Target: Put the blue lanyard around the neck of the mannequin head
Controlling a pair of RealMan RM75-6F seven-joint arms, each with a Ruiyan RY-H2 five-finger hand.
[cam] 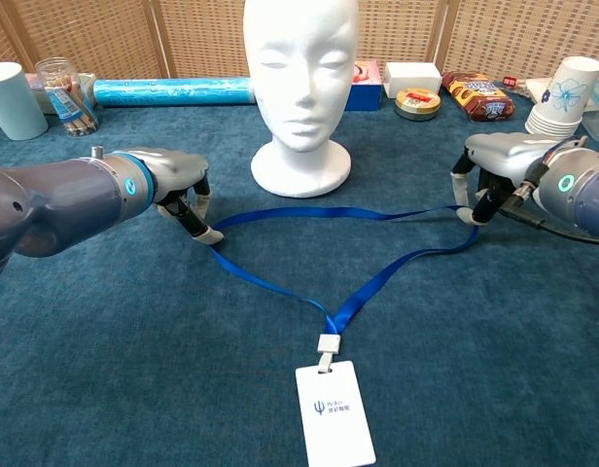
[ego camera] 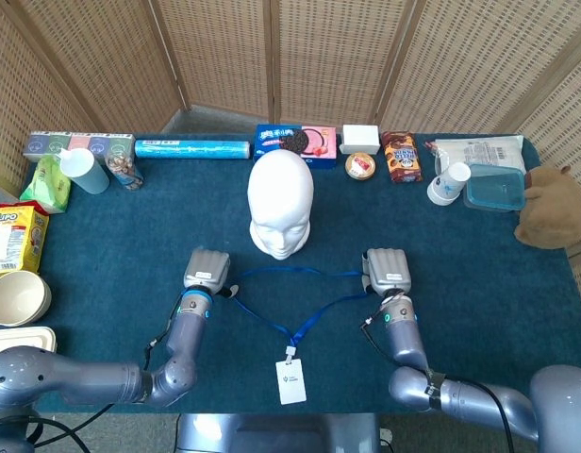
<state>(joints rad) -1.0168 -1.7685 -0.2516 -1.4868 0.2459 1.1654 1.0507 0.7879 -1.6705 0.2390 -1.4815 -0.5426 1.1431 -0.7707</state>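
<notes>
The white mannequin head (ego camera: pixel 280 200) (cam: pixel 301 78) stands upright mid-table, facing me. In front of it the blue lanyard (ego camera: pixel 295 274) (cam: pixel 329 211) is spread as a wide triangle on the blue cloth. Its white badge (ego camera: pixel 290 381) (cam: pixel 334 413) lies nearest me. My left hand (ego camera: pixel 207 268) (cam: pixel 173 180) pinches the loop's left corner between its fingertips (cam: pixel 208 233). At the right corner, my right hand (ego camera: pixel 387 271) (cam: pixel 499 161) pinches the strap with its fingertips (cam: pixel 463 206). The upper strap runs nearly straight between both hands, just short of the head's base.
Along the back edge stand a blue foil roll (ego camera: pixel 191 149), cookie box (ego camera: pixel 294 142), small tin (ego camera: pixel 359 166), snack bag (ego camera: pixel 402 156), paper cups (ego camera: pixel 448 183) and a lidded tub (ego camera: pixel 494 188). A blue cup (ego camera: pixel 83 170), bowl (ego camera: pixel 17 297) and packets crowd the left.
</notes>
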